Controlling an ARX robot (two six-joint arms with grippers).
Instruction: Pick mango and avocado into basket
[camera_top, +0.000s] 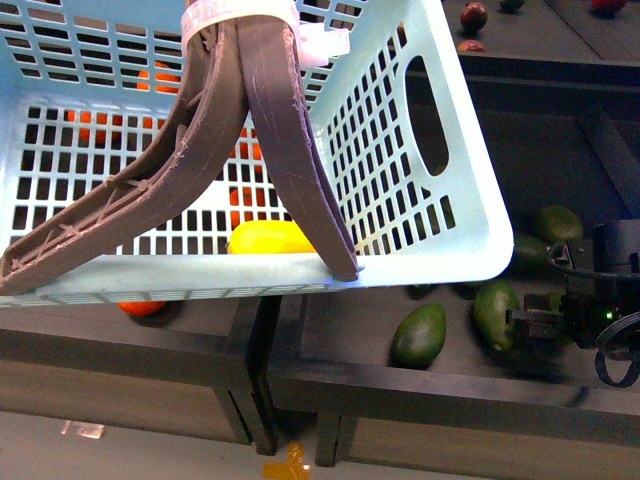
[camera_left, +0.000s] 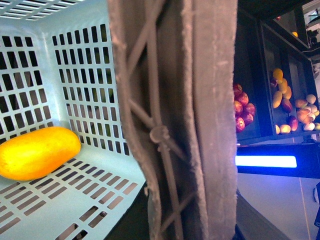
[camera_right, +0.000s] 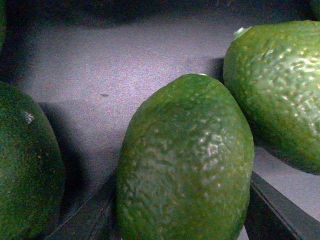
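The turquoise basket (camera_top: 440, 255) hangs high at the left of the front view, its two grey-brown handles (camera_top: 250, 120) drawn together. My left gripper (camera_left: 185, 220) is shut on those handles (camera_left: 170, 100), which fill the left wrist view. The yellow-orange mango (camera_top: 268, 238) lies on the basket floor and also shows in the left wrist view (camera_left: 37, 152). My right gripper (camera_right: 185, 222) is shut on a dark green avocado (camera_right: 185, 160) low on the dark shelf, with its dark fingers (camera_right: 87, 220) at either side. In the front view the right gripper (camera_top: 575, 315) is at the far right.
More avocados lie on the dark shelf (camera_top: 450, 385): one (camera_top: 418, 333) near its front edge, one (camera_top: 497, 312) by the gripper, one (camera_top: 556, 224) further back. Oranges (camera_top: 142, 307) lie below and behind the basket. Dark red fruit (camera_top: 473, 15) lies at the back.
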